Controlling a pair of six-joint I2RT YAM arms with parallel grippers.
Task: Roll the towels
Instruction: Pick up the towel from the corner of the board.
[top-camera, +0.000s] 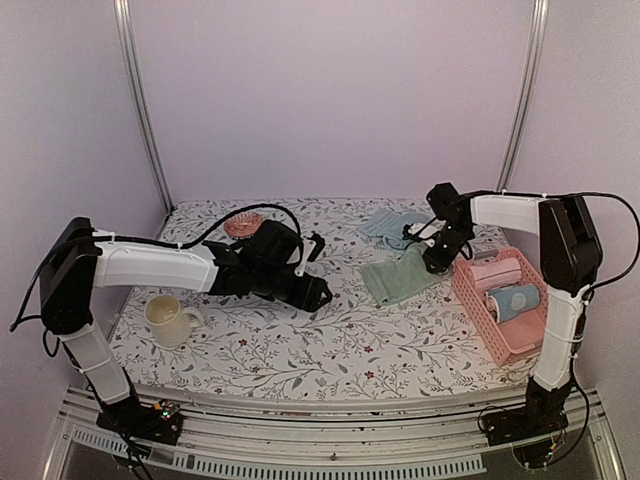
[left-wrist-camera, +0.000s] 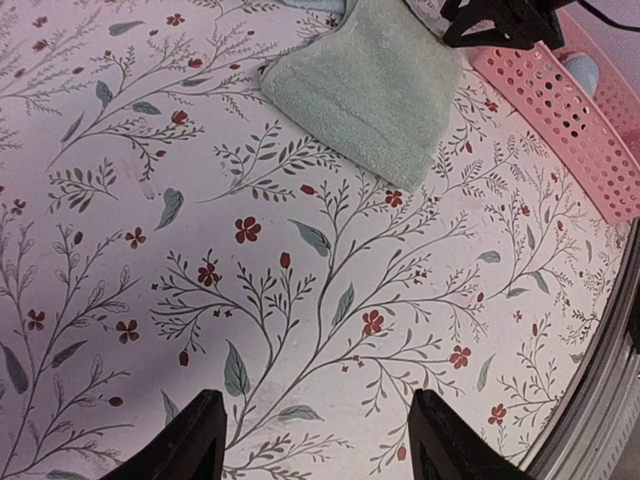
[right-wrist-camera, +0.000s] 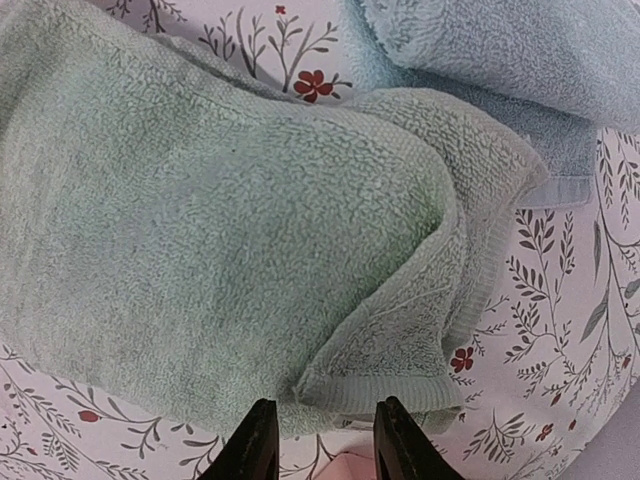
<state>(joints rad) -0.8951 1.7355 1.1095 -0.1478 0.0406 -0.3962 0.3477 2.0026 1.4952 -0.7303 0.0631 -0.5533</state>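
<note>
A mint green towel (top-camera: 398, 277) lies flat on the flowered table (top-camera: 330, 345), right of centre. Its far end is folded over. My right gripper (top-camera: 436, 260) hangs just over that folded end. In the right wrist view the gripper (right-wrist-camera: 322, 440) is open, and the towel's ribbed hem (right-wrist-camera: 385, 392) lies just beyond the fingertips. A light blue towel (top-camera: 385, 225) lies behind it, also in the right wrist view (right-wrist-camera: 500, 50). My left gripper (top-camera: 316, 293) is open and empty above bare table (left-wrist-camera: 320, 440), short of the green towel (left-wrist-camera: 370, 85).
A pink perforated basket (top-camera: 478, 300) at the right holds a rolled pink towel (top-camera: 497, 272) and a rolled blue towel (top-camera: 515, 300). A cream mug (top-camera: 168, 320) stands at the front left. A pink bowl (top-camera: 243, 224) sits at the back left.
</note>
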